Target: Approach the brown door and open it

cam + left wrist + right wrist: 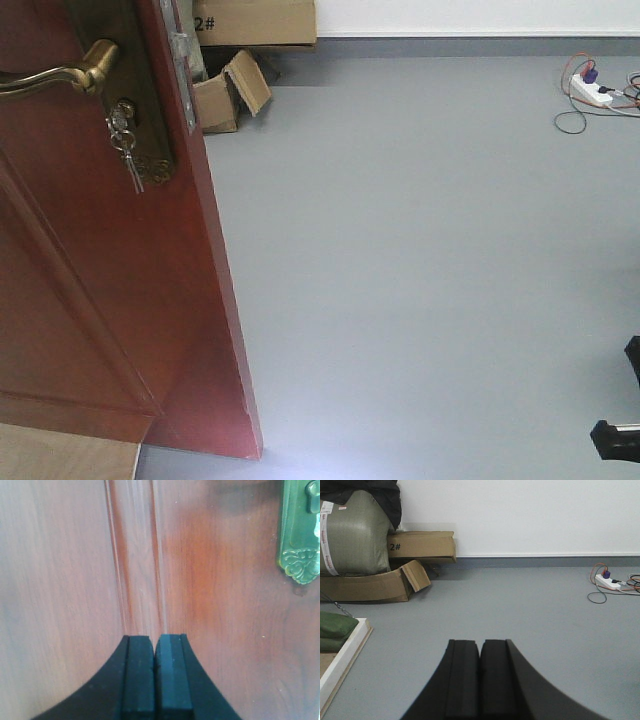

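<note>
Just ahead of the clenched left end effector (155, 680) stands the brown door (200, 580) — placed to push; right end effector (480, 680) clenched, empty.

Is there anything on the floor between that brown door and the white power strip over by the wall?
No. In the front view, only bare grey floor lies between the brown door and the power strip. The cardboard boxes sit behind the door's edge, off that line.

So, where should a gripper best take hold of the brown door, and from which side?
Judging by shape, grip the brass lever handle on the brown door, closing from above and below across its thin horizontal bar, away from the keys. The left gripper faces the panel beside the lock plate.
</note>
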